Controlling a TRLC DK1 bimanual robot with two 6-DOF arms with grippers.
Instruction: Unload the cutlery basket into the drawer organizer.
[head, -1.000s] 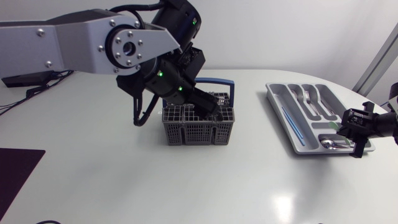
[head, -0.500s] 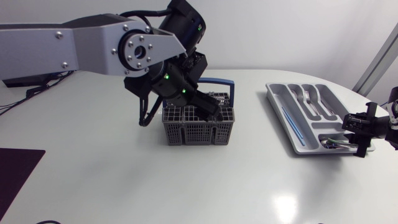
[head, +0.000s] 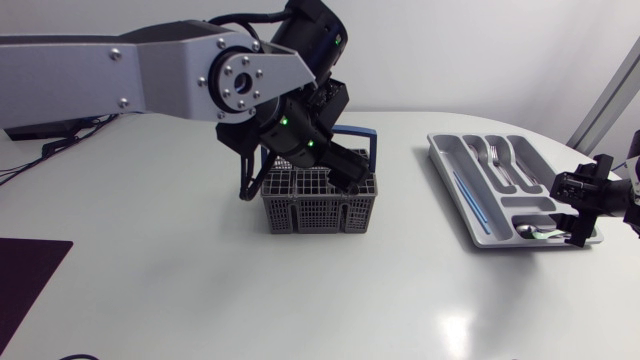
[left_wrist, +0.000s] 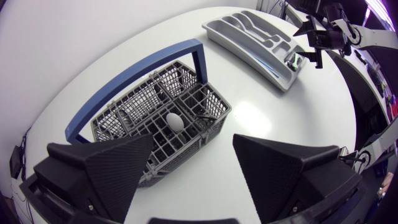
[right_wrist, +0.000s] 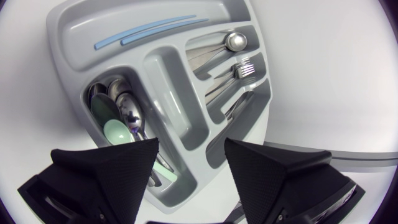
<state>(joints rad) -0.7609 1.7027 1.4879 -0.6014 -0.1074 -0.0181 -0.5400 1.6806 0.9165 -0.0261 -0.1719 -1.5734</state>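
Grey basket (head: 318, 205) mid-tabletop (head: 200, 290); organizer (head: 445, 150) at its 3 o'clock. Left gripper (left_wrist: 193, 142) wide, empty, above the basket, where what looks like a spoon (left_wrist: 175, 120) stands in one cell. Right gripper (right_wrist: 191, 148) wide, empty, over the organizer. Risk: left gripper snags mesh walls or the blue handle (head: 355, 129), dragging or tipping the basket.

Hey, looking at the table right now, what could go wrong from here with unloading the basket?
1. The left pincer is open over the basket. Its fingers are broad, so the narrow cells or the blue handle could snag them and drag or tip the basket.
2. The spoon stands bowl-up, and that rounded end may slip when pinched.
3. The right pincer, open over the organizer, could bump its rim.
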